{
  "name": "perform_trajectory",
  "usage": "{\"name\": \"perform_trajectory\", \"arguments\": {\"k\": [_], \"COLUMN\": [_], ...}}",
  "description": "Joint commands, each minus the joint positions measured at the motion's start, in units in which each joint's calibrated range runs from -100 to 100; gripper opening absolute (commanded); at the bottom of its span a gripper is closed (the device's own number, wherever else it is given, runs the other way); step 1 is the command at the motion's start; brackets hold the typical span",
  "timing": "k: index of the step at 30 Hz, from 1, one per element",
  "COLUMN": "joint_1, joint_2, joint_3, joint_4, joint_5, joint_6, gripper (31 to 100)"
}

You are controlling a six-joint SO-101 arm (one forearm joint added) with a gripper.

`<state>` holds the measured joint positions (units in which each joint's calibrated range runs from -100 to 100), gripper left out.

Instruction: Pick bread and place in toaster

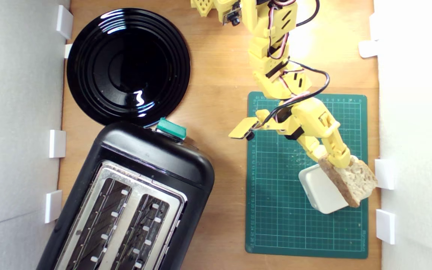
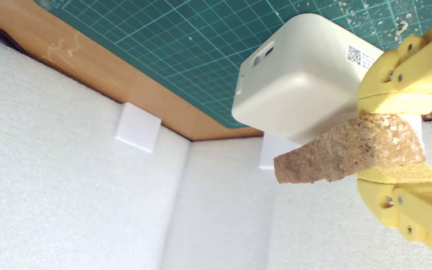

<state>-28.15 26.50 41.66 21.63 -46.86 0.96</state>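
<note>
The bread (image 1: pixel 353 180), a rustic slice with pale holey crumb and tan crust, leans on its edge against the white block at the exterior view's right. My yellow gripper (image 1: pixel 338 161) is shut on its upper end. In the wrist view both yellow fingers (image 2: pixel 399 103) press the crust of the bread (image 2: pixel 347 153) from either side, gripper (image 2: pixel 398 140). The glossy black toaster (image 1: pixel 133 206) stands at the exterior view's lower left, its two wire-lined slots empty and its teal lever knob (image 1: pixel 171 129) facing the plate.
A white rounded block (image 1: pixel 321 189) sits on the green cutting mat (image 1: pixel 276 217). A round black plate (image 1: pixel 128 67) lies behind the toaster. White foam walls (image 1: pixel 418 131) with small white clips close both sides. Bare wood shows between toaster and mat.
</note>
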Motion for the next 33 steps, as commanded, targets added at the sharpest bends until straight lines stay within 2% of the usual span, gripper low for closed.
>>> {"name": "perform_trajectory", "arguments": {"k": [1,3,7,16,22,27,33], "joint_1": [-0.3,-0.06,0.1,0.75,1.64,4.94,7.44], "joint_2": [-5.45,-11.28,-19.01,-41.56,-53.04,-61.61,-66.52], "joint_3": [-1.12,-1.12,-1.21,-1.57,-1.66,-1.85,-10.38], "joint_4": [-0.42,-0.42,-0.33,0.49,-0.42,-0.42,-0.51], "joint_5": [1.39,8.38,15.12,37.22,47.8,54.2,66.49], "joint_6": [-0.09,-0.36,-2.13,-1.82,3.46,7.65,12.41], "gripper": [60.2,60.2,60.2,60.2,60.2,60.2,60.2]}}
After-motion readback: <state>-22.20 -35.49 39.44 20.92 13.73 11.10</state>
